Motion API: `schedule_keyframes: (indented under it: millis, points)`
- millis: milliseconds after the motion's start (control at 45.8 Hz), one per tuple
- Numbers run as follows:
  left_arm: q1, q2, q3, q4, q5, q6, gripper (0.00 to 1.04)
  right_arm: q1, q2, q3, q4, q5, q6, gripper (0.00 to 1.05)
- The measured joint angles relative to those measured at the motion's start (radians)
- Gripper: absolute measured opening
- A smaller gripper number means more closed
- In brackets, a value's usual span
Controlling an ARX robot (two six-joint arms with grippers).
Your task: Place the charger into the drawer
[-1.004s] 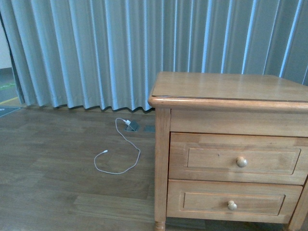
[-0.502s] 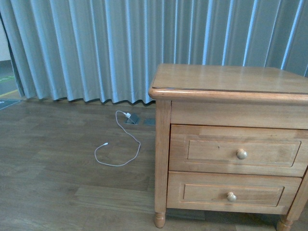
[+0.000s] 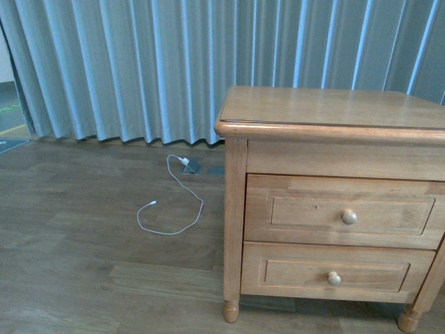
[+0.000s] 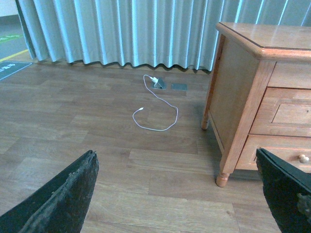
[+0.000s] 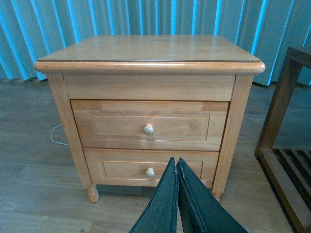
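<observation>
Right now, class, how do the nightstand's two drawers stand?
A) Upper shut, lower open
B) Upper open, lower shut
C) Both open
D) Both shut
D: the upper drawer and the lower drawer both sit flush in the nightstand, with no gap or inside showing in the front or right wrist views.

nightstand (image 3: pixel 334 139) higher in frame, feet showing
</observation>
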Motion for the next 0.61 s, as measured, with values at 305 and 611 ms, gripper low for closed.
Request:
schedule_keyframes:
  millis: [305, 611]
  points:
    - [0.000, 0.000, 0.000, 0.000, 0.000, 0.000, 0.99, 0.000, -0.179, 0.001, -0.187, -0.001, -0.001, 0.02]
    - [0.000, 0.000, 0.000, 0.000, 0.000, 0.000, 0.99, 0.000, -0.180, 0.001, -0.187, 0.000, -0.002, 0.14]
